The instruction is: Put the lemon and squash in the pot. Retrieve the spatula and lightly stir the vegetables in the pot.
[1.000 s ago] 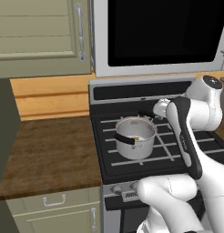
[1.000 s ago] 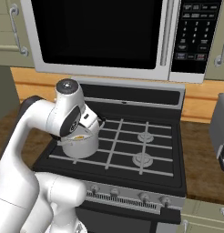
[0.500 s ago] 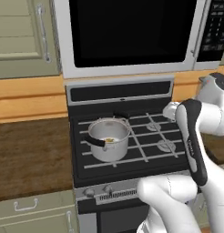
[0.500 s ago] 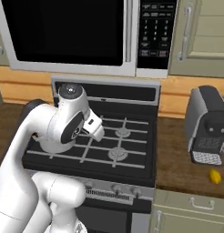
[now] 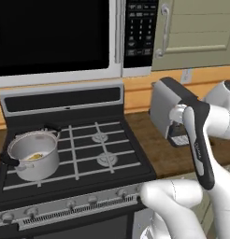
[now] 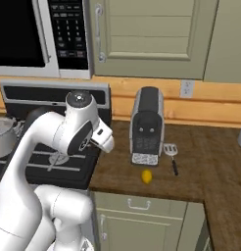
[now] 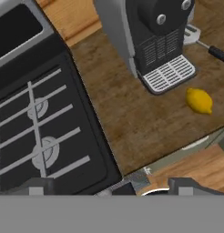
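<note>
Pot [image 5: 33,158]: sitting on the stove's [image 5: 89,158] left front burner in the left base view, a yellow piece [image 5: 35,157] lying inside.
Lemon [image 6: 147,177]: lying on the counter [image 6: 201,166] in front of the coffee machine [image 6: 146,126], in the right base view.
Spatula [image 6: 172,156]: lying just right of the machine.
My claw: my fingers are apart.
</note>
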Robot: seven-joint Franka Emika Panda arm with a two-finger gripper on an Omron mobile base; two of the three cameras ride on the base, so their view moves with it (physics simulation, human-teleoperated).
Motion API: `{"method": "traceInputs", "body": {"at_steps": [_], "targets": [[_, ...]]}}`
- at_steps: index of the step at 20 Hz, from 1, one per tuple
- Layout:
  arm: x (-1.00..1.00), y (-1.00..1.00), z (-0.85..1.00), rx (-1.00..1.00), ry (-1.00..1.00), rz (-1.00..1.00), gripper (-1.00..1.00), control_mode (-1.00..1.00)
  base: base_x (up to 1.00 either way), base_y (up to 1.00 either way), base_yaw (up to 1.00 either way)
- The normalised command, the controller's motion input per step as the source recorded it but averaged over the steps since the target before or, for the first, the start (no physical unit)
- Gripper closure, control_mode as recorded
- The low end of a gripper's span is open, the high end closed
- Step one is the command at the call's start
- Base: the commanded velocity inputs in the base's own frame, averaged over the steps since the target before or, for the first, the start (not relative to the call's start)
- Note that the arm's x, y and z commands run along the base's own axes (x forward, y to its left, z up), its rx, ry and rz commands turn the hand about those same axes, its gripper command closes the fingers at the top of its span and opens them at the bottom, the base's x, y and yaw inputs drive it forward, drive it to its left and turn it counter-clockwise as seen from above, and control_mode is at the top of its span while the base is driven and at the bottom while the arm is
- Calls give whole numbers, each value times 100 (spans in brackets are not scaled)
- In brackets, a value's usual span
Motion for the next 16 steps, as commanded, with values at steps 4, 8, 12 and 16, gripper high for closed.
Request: {"method": "traceInputs", "body": {"at_steps": [4, 8, 12, 16], "targets": [[0, -30, -6, 0, 1, 0, -100, -100, 0, -50, -4], [0, -46, -11, 0, 0, -4, -100, -100, 0, 0, 0], [0, -24, -38, 0, 6, 0, -100, -100, 0, 0, 0], [0, -31, -69, -7, 25, 13, -100, -100, 0, 0, 0]]}}
